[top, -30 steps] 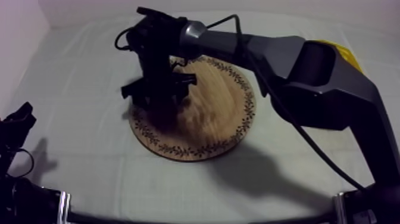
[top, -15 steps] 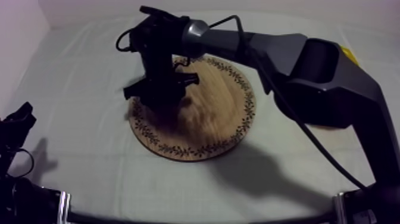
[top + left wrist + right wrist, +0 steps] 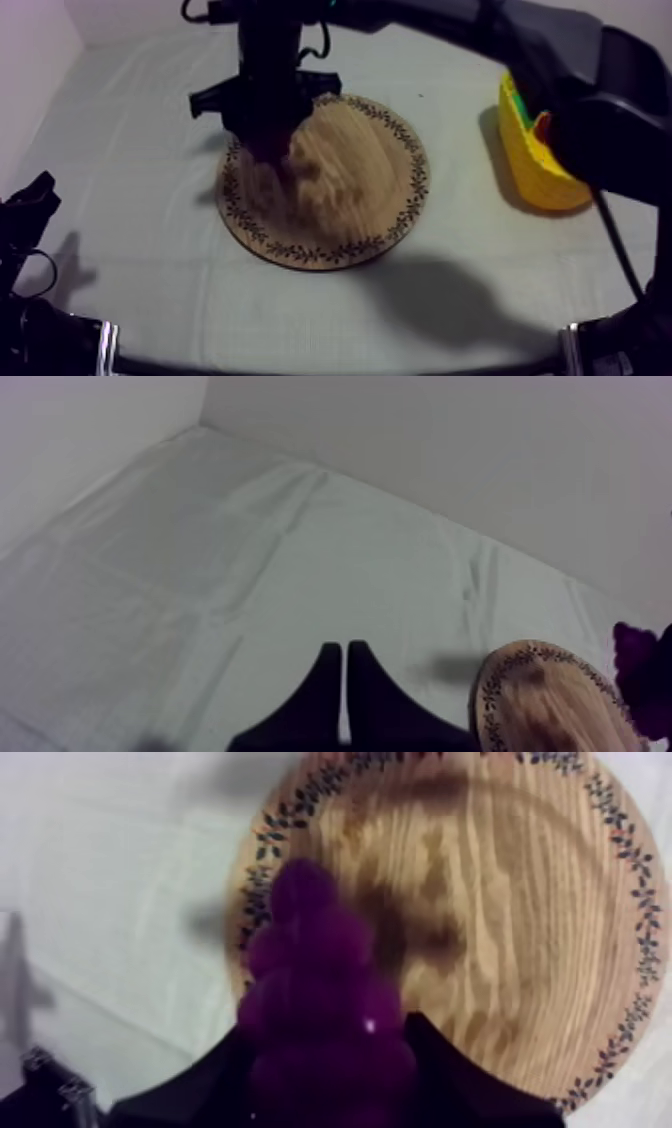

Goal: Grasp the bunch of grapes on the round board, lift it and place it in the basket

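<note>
Holding grapes (image 3: 320,952) over board (image 3: 520,902) — R tool (image 3: 330,1047); basket (image 3: 540,172) apart.

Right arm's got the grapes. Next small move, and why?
Probably carry it sideways toward the yellow basket, keeping height. The right gripper is shut on the purple bunch of grapes, which seems to hang clear of the round wooden board with patterned rim: its shadow lies apart on the wood. The basket stands beyond the board's edge, so travel comes before lowering.
</note>
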### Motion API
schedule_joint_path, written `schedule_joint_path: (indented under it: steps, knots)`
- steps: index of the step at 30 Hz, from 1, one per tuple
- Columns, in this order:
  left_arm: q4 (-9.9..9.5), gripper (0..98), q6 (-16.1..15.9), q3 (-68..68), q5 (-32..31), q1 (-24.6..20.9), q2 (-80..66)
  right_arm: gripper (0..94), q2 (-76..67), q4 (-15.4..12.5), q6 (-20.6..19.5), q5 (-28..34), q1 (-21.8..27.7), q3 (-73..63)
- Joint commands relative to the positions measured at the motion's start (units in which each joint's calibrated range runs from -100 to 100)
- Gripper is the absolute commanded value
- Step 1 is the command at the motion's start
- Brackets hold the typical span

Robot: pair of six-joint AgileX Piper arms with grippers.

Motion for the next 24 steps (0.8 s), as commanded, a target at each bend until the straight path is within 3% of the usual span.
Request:
schedule_joint_path:
  steps: [1,13,24]
  knots:
    - [0.01,0.0,0.0,0.0,0.0,0.0,0.0,27.8,-3.6,-0.1,0.2,-0.2,0.4,0.7]
    - [0.01,0.0,0.0,0.0,0.0,0.0,0.0,28.1,-15.0,-0.7,2.2,-1.0,3.7,9.9]
    - [0.01,0.0,0.0,0.0,0.0,0.0,0.0,28.7,-25.0,1.2,6.9,-3.4,12.5,25.6]
